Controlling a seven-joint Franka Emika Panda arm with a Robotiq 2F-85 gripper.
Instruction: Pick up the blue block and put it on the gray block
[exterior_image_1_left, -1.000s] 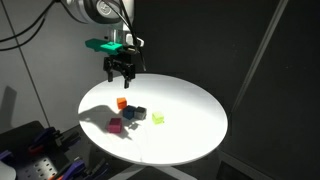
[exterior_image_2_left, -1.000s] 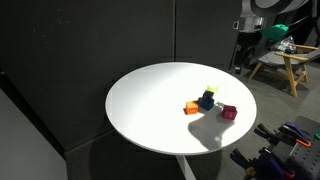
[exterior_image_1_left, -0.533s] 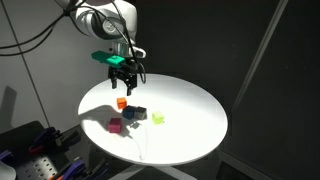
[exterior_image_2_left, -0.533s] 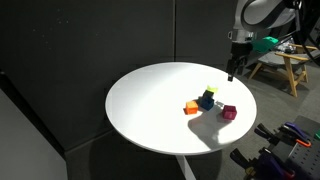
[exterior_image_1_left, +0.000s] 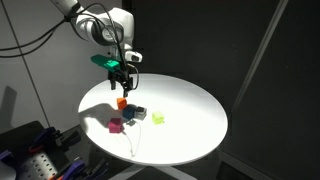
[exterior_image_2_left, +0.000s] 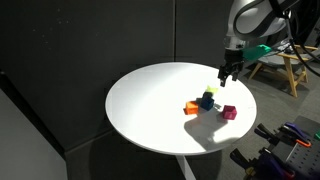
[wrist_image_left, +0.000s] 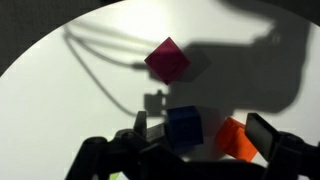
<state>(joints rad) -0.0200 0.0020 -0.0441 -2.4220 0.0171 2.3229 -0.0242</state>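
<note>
Gripper: the gripper (exterior_image_1_left: 122, 82) is held above the block cluster; fingers (wrist_image_left: 262, 131) are spread wide, nothing held between them.
Blue block: the blue block (wrist_image_left: 184, 127) is seen at lower centre of the wrist view, resting on the white table (exterior_image_1_left: 190, 110), just beside the orange-red cube (wrist_image_left: 234, 138).
Gray block: it can be picked out just right of the blue block; a dark cube (exterior_image_1_left: 135, 113) is seen near frame centre in an exterior view.
Magenta cube: the magenta cube (wrist_image_left: 167, 60) lies apart, upper centre.
Step in hand: approach judged under way; the grasp is not yet made.
Advice: the fingers are best squared to the blue faces and lowered clear of the orange-red neighbour.
</note>
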